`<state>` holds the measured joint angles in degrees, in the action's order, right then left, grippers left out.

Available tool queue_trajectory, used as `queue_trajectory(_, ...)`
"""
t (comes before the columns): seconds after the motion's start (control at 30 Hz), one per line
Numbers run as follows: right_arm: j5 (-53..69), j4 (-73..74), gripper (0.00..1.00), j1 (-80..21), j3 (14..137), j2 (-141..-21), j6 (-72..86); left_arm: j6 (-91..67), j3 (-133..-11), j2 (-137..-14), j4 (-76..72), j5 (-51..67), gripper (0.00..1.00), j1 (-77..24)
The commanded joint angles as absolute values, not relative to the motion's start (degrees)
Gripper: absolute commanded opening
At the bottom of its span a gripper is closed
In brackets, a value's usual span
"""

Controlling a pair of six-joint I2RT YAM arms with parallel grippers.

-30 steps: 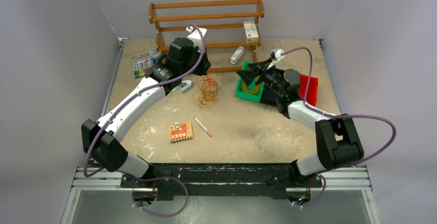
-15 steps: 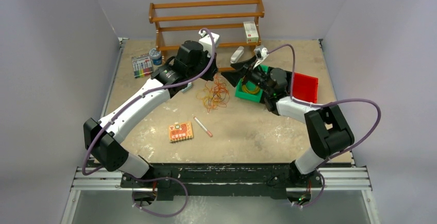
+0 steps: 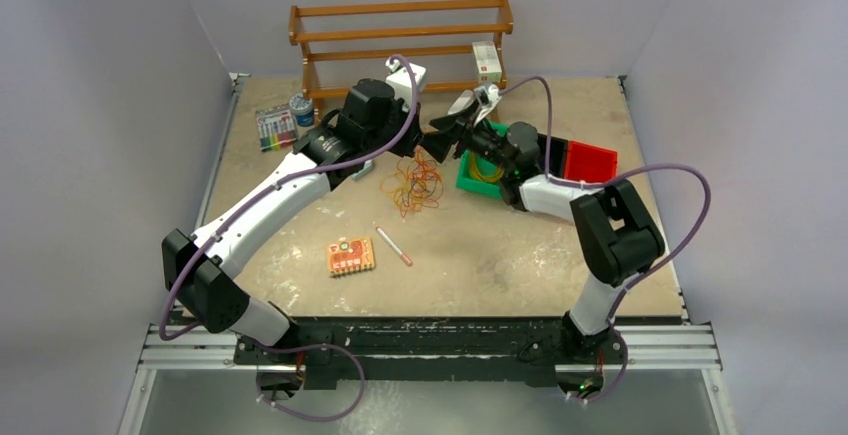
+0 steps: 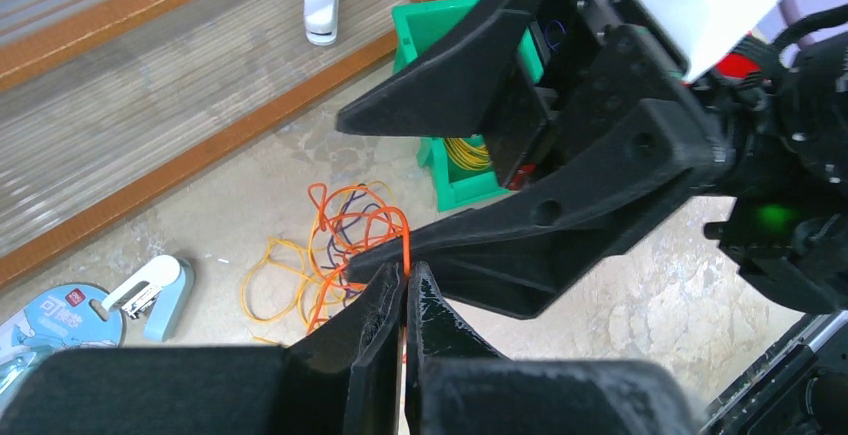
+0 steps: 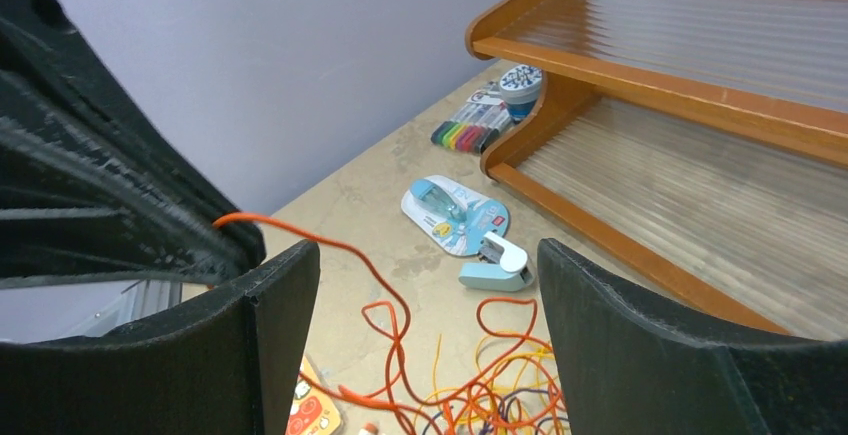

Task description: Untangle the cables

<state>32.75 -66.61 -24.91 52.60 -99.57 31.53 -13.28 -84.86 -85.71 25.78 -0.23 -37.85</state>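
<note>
The cables (image 3: 413, 183) are a loose tangle of orange-red, yellow and dark blue wire on the table in front of the rack. My left gripper (image 4: 407, 273) is shut on an orange-red strand and holds it up above the pile (image 4: 330, 255). My right gripper (image 3: 437, 140) is open and close beside the left one, its jaws spread wide over the tangle (image 5: 500, 375). In the right wrist view the held strand (image 5: 340, 255) runs from the left gripper down to the pile.
A wooden rack (image 3: 400, 45) stands at the back. A green bin (image 3: 470, 177) with yellow wire and a red bin (image 3: 592, 163) are at the right. A blue stapler (image 5: 492, 263), marker pack (image 3: 274, 127), orange card (image 3: 351, 255) and pen (image 3: 393, 245) lie around.
My right gripper has swung left from over the green bin to beside the left gripper. The left gripper moved right a second ago with the strand, dragging the tangle, then held still.
</note>
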Motion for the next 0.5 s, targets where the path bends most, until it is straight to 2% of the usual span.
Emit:
queue_trajectory(0.0, 34.76, -69.35, 0.81, -26.58, 58.43, -103.07, 31.86, -12.83, -87.56, -84.59, 23.51, 0.05, 0.0, -37.75)
queue_trajectory(0.27, 35.33, -69.45, 0.76, -28.65, 61.84, -110.16, 32.45, -12.67, -92.53, -84.37, 22.76, -1.07, 0.0, -37.62)
queue_trajectory(0.47, 34.79, -67.8, 0.71, -29.53, 61.14, -112.82, 30.78, -12.63, -97.52, -84.53, 21.77, -7.08, 0.0, -36.85)
